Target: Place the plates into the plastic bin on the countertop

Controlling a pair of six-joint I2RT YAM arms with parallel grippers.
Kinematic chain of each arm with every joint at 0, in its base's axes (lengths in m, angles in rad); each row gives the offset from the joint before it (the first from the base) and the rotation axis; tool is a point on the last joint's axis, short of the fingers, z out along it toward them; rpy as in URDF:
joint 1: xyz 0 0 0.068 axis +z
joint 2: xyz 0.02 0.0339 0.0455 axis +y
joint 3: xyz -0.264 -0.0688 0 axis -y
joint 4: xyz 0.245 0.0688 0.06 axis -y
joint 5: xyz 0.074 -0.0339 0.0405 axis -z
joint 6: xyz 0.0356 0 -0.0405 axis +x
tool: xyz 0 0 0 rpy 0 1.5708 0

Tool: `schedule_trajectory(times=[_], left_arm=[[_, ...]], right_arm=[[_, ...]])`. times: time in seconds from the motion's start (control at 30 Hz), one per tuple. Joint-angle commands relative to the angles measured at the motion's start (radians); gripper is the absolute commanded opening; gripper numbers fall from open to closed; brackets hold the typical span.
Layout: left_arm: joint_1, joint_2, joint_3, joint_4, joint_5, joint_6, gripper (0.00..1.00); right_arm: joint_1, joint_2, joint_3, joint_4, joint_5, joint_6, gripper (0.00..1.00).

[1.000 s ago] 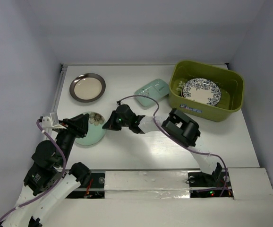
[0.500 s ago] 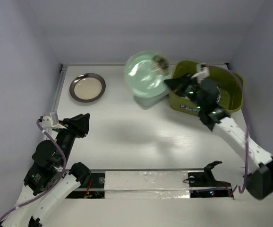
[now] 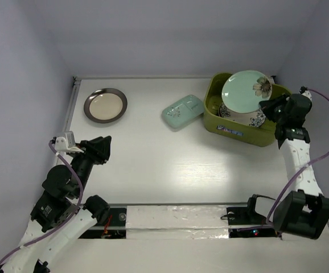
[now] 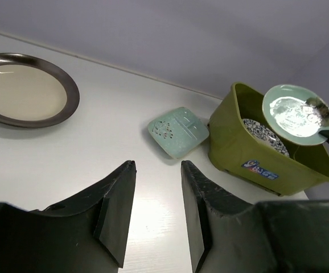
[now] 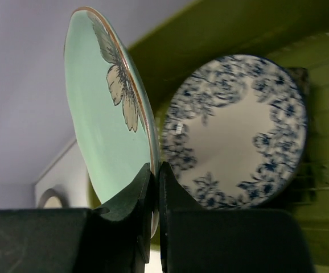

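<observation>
My right gripper (image 3: 271, 106) is shut on the rim of the mint round plate (image 3: 246, 90) and holds it tilted above the olive-green plastic bin (image 3: 250, 133). The right wrist view shows the mint plate (image 5: 105, 131) edge-on between my jaws, over the blue-floral white plate (image 5: 238, 133) lying in the bin. That plate (image 3: 256, 119) peeks out under the mint one. The mint rectangular divided plate (image 3: 182, 111) lies left of the bin. The metal-rimmed cream plate (image 3: 105, 105) sits at the far left. My left gripper (image 3: 101, 149) is open and empty over the countertop (image 3: 170, 159).
A metal rail (image 3: 70, 108) runs along the countertop's left edge. The bin carries a small label (image 3: 230, 131) on its near side. The left wrist view shows the cream plate (image 4: 22, 91), the divided plate (image 4: 177, 132) and the bin (image 4: 267, 156) ahead.
My right arm swung from the table's left-middle to the far right, carrying the mint round plate from beside my left gripper to above the bin. The left arm barely moved.
</observation>
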State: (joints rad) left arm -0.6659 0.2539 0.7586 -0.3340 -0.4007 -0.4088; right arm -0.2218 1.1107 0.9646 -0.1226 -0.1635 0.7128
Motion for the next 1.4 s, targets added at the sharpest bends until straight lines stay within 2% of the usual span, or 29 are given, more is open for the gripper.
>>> schedule_trajectory(times=[0.0,0.2,0.43,0.6,0.67,0.77,0.8,0.87,0.9,1.2,1.37], left_arm=[[0.002,0.024,-0.008,0.030,0.000,0.002,0.35],[0.002,0.028,-0.010,0.030,0.003,-0.001,0.35],[0.002,0.116,0.007,0.016,0.025,-0.016,0.35],[0.002,0.148,0.007,0.033,0.056,-0.047,0.40],[0.002,0.185,0.007,0.032,0.063,-0.065,0.41],[0.002,0.212,-0.002,0.052,0.072,-0.111,0.43],[0.002,0.212,-0.021,0.094,0.083,-0.134,0.44],[0.002,0.222,-0.045,0.136,0.097,-0.162,0.48],[0.002,0.232,-0.063,0.165,0.109,-0.185,0.49],[0.002,0.488,-0.163,0.397,0.149,-0.252,0.50],[0.002,0.712,-0.159,0.515,0.145,-0.277,0.57]], right_arm=[[-0.027,0.012,0.028,0.162,-0.091,0.013,0.00],[-0.060,0.092,-0.032,0.193,-0.056,0.005,0.00],[-0.094,0.236,-0.035,0.196,-0.025,-0.038,0.00],[-0.094,0.291,-0.026,0.189,-0.010,-0.039,0.00],[-0.094,0.304,-0.021,0.175,0.005,-0.039,0.03],[-0.094,0.321,-0.013,0.150,0.007,-0.038,0.19],[-0.094,0.316,-0.030,0.152,0.012,-0.032,0.35],[-0.094,0.293,-0.059,0.181,0.022,-0.016,0.50],[-0.094,0.285,-0.070,0.182,0.024,-0.013,0.61],[-0.094,0.094,-0.153,0.175,0.064,-0.012,0.86],[-0.094,-0.090,-0.190,0.158,0.055,-0.001,0.88]])
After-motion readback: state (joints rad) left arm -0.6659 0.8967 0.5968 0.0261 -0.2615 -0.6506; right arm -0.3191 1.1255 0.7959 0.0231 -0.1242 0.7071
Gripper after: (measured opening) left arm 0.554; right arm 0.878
